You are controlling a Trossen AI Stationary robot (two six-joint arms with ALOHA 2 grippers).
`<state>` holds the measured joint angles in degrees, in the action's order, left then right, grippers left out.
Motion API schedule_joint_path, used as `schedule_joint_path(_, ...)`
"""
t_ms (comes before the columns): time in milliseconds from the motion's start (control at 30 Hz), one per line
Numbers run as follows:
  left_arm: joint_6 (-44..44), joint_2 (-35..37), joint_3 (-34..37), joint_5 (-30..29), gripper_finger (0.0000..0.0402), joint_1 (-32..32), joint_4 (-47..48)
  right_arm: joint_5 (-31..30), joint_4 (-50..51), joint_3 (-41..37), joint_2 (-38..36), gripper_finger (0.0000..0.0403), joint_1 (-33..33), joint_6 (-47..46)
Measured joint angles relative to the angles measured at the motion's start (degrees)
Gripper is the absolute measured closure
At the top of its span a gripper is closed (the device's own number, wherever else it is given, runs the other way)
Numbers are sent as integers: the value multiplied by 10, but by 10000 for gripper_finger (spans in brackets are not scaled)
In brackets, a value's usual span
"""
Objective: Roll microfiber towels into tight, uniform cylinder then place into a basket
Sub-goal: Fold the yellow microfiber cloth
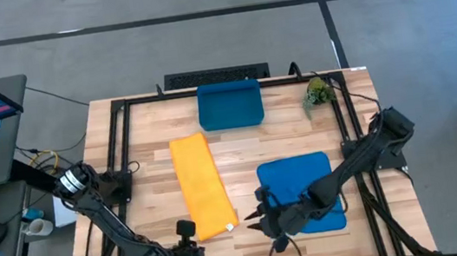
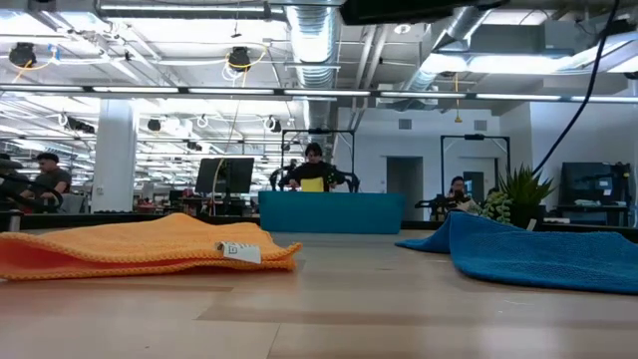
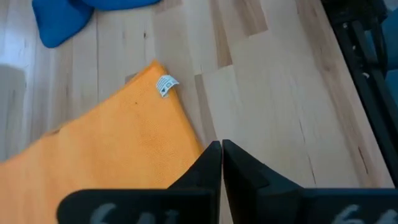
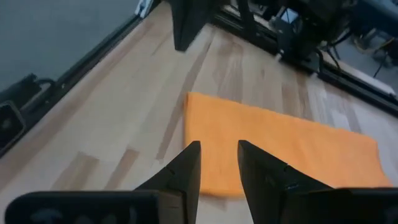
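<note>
The orange-yellow towel (image 1: pixel 199 184) lies flat on the table as a long strip, left of the middle; it also shows in the low view (image 2: pixel 140 244). The bright blue towel (image 1: pixel 302 191) lies at the right, rumpled, with one edge humped up (image 2: pixel 457 221). The dark-blue basket (image 1: pixel 230 104) stands at the far middle. My left gripper (image 3: pixel 221 147) is shut and empty, above the table near the orange towel's near end (image 3: pixel 106 149). My right gripper (image 4: pixel 219 149) is open and empty, above the table between the two towels, pointing at the orange towel (image 4: pixel 273 140).
A small green plant (image 1: pixel 318 92) stands at the far right, beside the basket. A dark metal frame (image 1: pixel 117 142) runs around the table's edges. Bare wood lies between the towels (image 1: pixel 240 183). People sit at desks in the room beyond (image 2: pixel 314 170).
</note>
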<state>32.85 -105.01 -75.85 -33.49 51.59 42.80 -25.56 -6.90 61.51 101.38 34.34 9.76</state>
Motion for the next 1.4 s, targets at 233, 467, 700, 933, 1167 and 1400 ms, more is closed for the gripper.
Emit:
schedule_joint_path(233,50,-2,1,26,356,-2,-1,2,-24,20,56,268,-11,27)
schedule_joint_path(467,43,-49,1,31,273,-4,-9,35,-21,59,104,217,-14,36)
schedule_joint_path(700,31,-87,2,32,229,-25,-10,88,-18,65,135,175,-39,39)
schedule_joint_path(933,56,-96,2,52,231,-41,15,139,-30,65,178,173,-67,33)
schedule_joint_path(1167,44,-95,20,47,234,-43,8,151,-35,68,206,173,-83,20)
schedule_joint_path(1400,64,-90,57,41,235,-51,-10,159,-23,70,207,182,-96,-21)
